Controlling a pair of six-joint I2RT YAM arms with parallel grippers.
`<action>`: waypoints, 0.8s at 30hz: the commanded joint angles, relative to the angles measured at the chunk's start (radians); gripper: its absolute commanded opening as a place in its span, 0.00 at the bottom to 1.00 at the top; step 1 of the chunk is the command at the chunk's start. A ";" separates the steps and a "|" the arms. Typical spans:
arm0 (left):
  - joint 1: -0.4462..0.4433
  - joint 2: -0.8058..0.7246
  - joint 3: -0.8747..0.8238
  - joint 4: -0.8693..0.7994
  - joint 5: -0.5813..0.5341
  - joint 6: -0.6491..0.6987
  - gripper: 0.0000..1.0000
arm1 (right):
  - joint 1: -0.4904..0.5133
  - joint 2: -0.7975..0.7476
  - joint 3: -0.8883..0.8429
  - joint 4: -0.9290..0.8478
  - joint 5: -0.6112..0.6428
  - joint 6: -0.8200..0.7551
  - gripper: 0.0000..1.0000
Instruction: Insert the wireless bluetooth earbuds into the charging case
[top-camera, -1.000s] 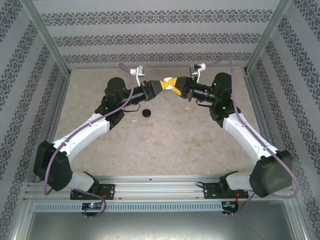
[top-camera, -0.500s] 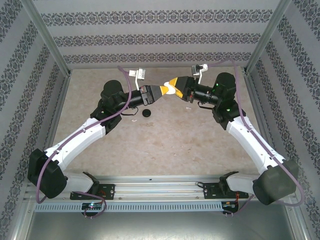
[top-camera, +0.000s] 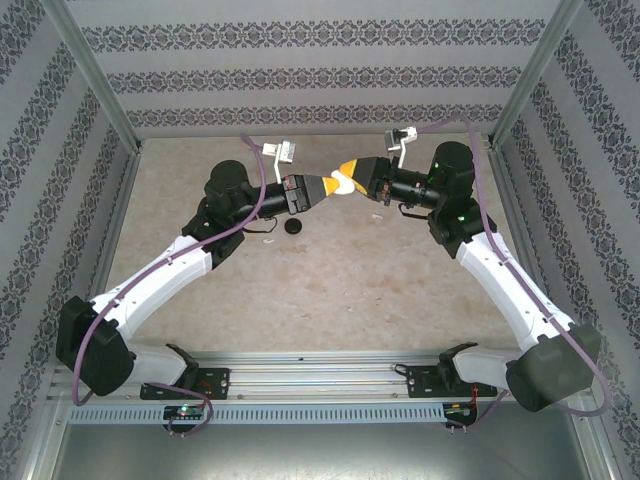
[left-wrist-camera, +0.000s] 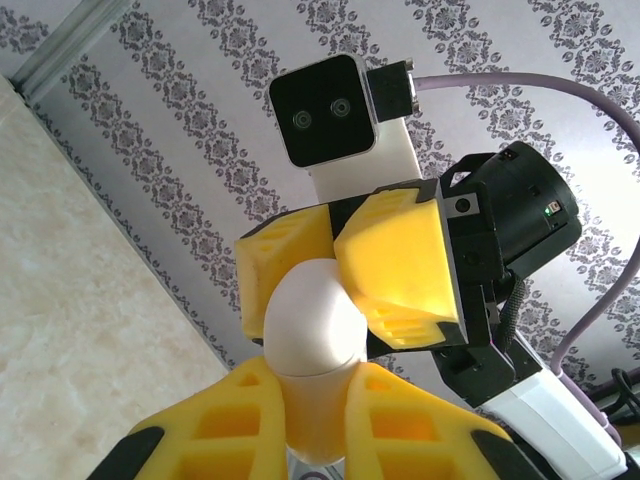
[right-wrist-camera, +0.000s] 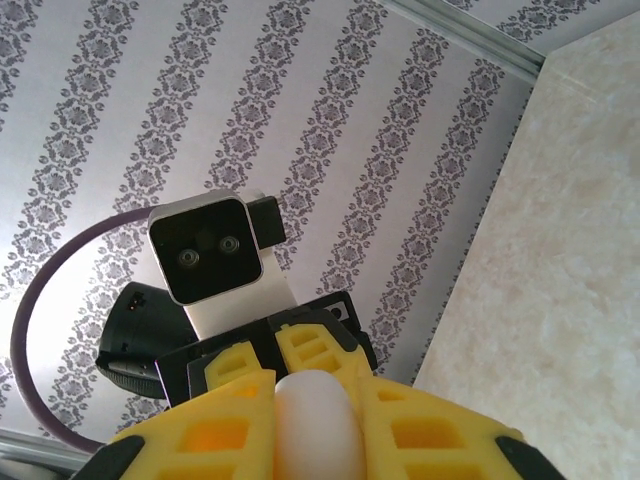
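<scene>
The white charging case (top-camera: 346, 182) hangs in mid-air above the back middle of the table, clamped from both sides. My left gripper (top-camera: 331, 186) is shut on its lower body, and its yellow fingers (left-wrist-camera: 220, 420) press on either side of the case (left-wrist-camera: 310, 330). My right gripper (top-camera: 353, 173) is shut on the case's rounded upper end (right-wrist-camera: 318, 425); in the left wrist view its fingers (left-wrist-camera: 400, 260) pinch the top. A seam runs round the case and it looks closed. I cannot pick out the earbuds with certainty.
On the beige table (top-camera: 330, 290), a small black round object (top-camera: 293, 226) lies below the left gripper, with a small white bit (top-camera: 268, 240) to its left. Patterned walls and metal posts (top-camera: 95, 85) close in the back and sides.
The right jaws widened briefly and closed again on the case. The left arm's elbow dropped towards the near left corner. The case stayed almost in place.
</scene>
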 joint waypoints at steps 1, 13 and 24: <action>-0.026 0.028 0.045 0.029 0.019 -0.015 0.09 | 0.013 -0.024 0.000 -0.022 0.003 -0.037 0.14; -0.045 0.058 0.068 0.068 0.034 -0.052 0.26 | 0.023 -0.031 -0.030 0.033 0.078 -0.022 0.10; -0.045 0.055 0.066 0.069 0.044 -0.022 0.07 | 0.022 -0.039 -0.041 0.029 0.095 -0.031 0.10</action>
